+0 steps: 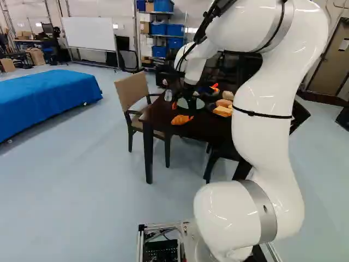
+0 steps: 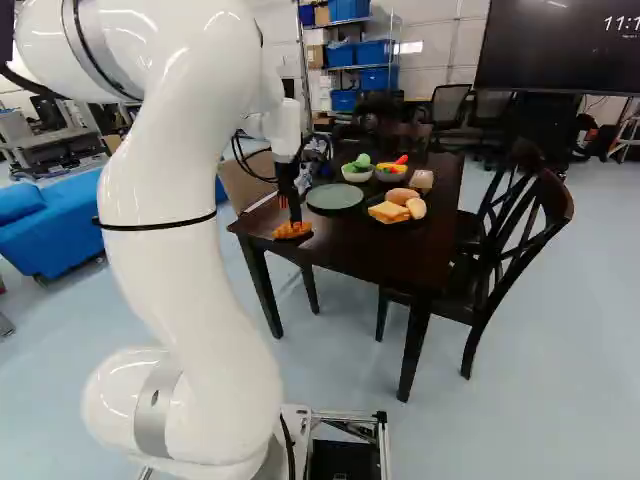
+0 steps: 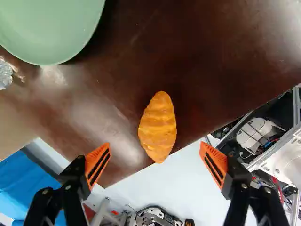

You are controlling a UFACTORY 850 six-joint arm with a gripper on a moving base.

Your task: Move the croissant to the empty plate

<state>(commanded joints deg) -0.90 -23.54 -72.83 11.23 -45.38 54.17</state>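
While the black orange-padded gripper [image 3: 155, 147] is spread, the oval orange bready croissant [image 3: 158, 127] is yet to be carried to the far round green glazed plate [image 3: 46, 29].

We can read one set of characters: the white digits "11:1" [image 2: 621, 22] on the dark wall screen [image 2: 550, 50], at the upper right of the right base view. They stand near the screen's top, like a clock reading, and run up against the view's edge, so we cannot tell what follows the last digit. Just beneath them we see a line of much smaller white text [image 2: 623, 34], too tiny for us to read with confidence. In the left base view, a pale sheet [image 1: 343, 45] is on the door [image 1: 329, 63], too small for us to make out any wording.
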